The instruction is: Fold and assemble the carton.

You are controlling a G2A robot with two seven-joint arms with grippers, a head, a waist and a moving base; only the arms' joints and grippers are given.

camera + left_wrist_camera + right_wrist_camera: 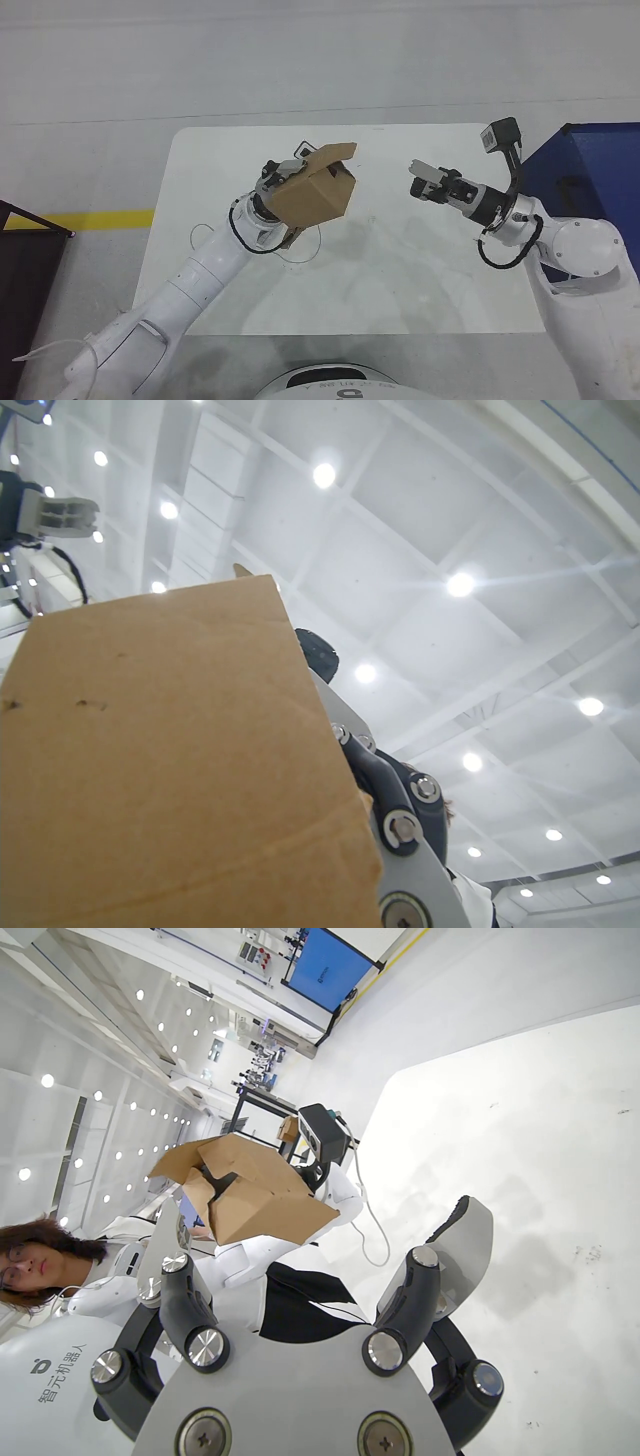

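Close to the left wrist camera, a plain brown carton [150, 750] with a flat, matte cardboard wall marked by a few small dark specks. 1 grey finger [320, 655] of the left gripper [285, 178] lies against its edge. From above, that gripper is clamped on the carton and holds it up off the white table [400, 280], above the table's middle.

The right gripper [422, 180] hangs well apart from the carton, pointing toward it, its 2 fingers spread and holding nothing.

In the right wrist view, the end of the carton facing that gripper is partly closed. The flaps are tucked inward with a dark gap between them, and 1 flap [172, 1163] sticks out loose.

The carton is probably light, since 1 gripper holds it aloft. The panels look stiff but thin, so they will likely bend at the creases and dent under a hard squeeze. The dry surface should give good grip. The best hold is likely on a wall edge, as the left gripper has it. The loose flap is best pushed near its crease.

No label or writing shows on the carton faces in view.
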